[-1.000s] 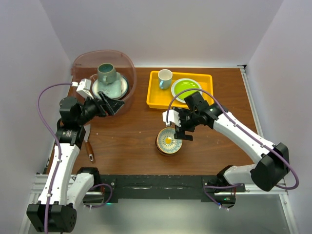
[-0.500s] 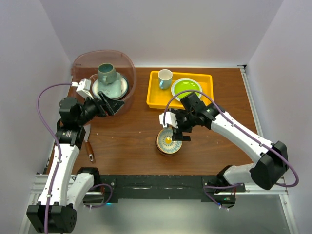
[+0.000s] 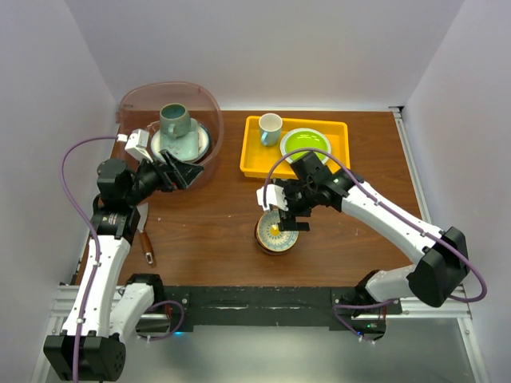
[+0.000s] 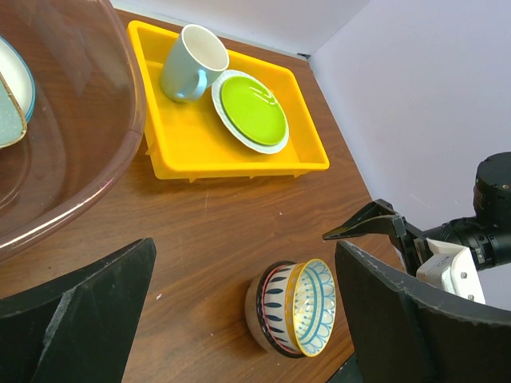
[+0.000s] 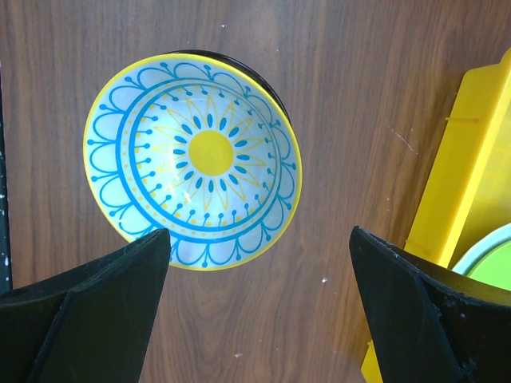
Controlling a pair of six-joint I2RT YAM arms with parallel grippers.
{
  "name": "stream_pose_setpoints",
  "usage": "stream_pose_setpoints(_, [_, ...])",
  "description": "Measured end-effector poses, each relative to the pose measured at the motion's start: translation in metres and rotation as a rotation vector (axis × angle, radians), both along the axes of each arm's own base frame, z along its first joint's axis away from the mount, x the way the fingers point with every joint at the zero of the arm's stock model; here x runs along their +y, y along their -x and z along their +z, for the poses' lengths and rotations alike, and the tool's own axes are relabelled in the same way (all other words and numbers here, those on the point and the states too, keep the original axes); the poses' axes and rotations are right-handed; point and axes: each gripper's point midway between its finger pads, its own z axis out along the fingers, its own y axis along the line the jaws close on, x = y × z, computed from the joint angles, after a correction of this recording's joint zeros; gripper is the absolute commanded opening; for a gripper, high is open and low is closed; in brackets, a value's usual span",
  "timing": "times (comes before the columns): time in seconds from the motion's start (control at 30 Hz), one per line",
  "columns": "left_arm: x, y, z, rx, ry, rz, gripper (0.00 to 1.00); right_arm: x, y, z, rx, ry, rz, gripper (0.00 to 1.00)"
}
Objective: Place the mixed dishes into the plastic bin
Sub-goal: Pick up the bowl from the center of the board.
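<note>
A blue-and-yellow patterned bowl (image 3: 277,231) sits nested in a plain, dark-rimmed bowl (image 4: 275,307) on the wooden table, and shows from above in the right wrist view (image 5: 196,159). My right gripper (image 3: 286,209) is open and empty, hovering just above the bowls' far edge (image 5: 259,233). The plastic bin (image 3: 209,108) stands at the back left, holding a teal mug (image 3: 174,120) on stacked plates (image 3: 201,144). My left gripper (image 3: 182,172) is open and empty at the bin's near wall (image 4: 96,120), its jaws (image 4: 246,247) facing the bowls.
A yellow tray (image 3: 251,155) at the back centre holds a small white cup (image 3: 270,128) and a lime-green plate (image 3: 304,144); its edge shows in the right wrist view (image 5: 471,199). A brown-handled utensil (image 3: 145,239) lies by the left arm.
My right gripper has moved a little to the left, over the nested bowls. The left arm and the bowls have not moved.
</note>
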Motion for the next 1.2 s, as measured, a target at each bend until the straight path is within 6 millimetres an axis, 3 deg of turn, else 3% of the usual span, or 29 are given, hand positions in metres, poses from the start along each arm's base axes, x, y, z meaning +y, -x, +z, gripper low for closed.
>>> stream_pose_setpoints(1.2, [0.0001, 0.0014, -0.0028, 0.014, -0.001, 0.000, 1.00, 0.0073, 0.0050, -0.0023, -0.035, 0.031, 0.057, 0.98])
